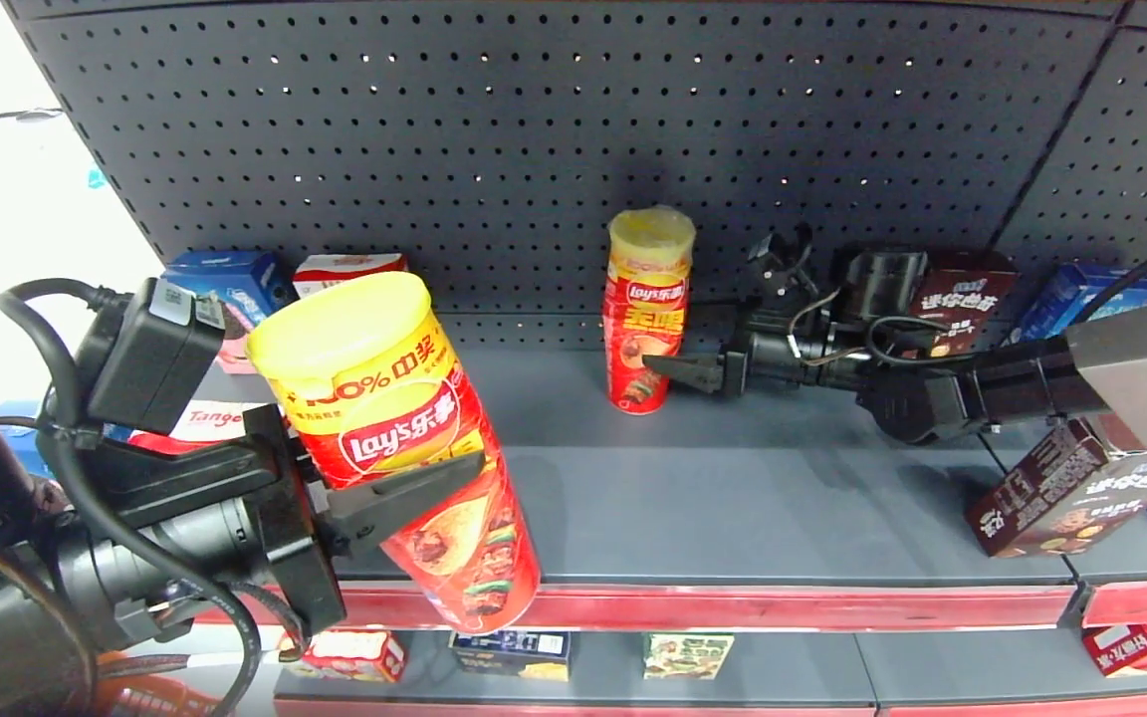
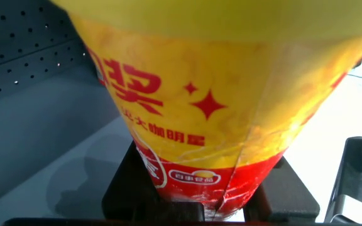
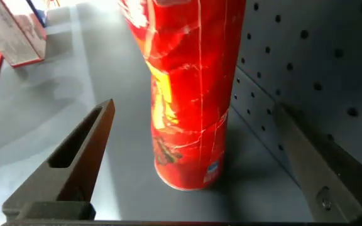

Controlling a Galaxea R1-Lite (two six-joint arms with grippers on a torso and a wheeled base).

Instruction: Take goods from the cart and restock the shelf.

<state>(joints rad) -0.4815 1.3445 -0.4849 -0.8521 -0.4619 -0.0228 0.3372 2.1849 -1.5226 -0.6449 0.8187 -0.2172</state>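
Nearer chip can [image 1: 404, 438]: yellow lid, yellow upper band, red below. Farther chip can [image 1: 645, 319]: same yellow over red. Pegboard [image 1: 534, 119]: dark grey, rows of holes. Shelf [image 1: 733, 488]: grey, red front edge.

This is a shop aisle, a grocery or convenience store by the look of it. The fixture is retail shelving: a dark grey perforated metal back panel [image 1: 534, 149] rises behind a flat grey metal shelf deck [image 1: 733, 498], whose front edge carries a red label strip [image 1: 783, 605] (a second red strip runs along the neighbouring bay). Packaged snacks stand on the deck: a tall red-and-yellow cardboard chip canister [image 1: 645, 319], blue cardboard boxes [image 1: 225, 279] at the left end, and dark brown cardboard snack boxes [image 1: 972, 294] towards the right. A lower grey shelf [image 1: 812, 672] beneath holds small printed cartons [image 1: 688, 655] in a row.
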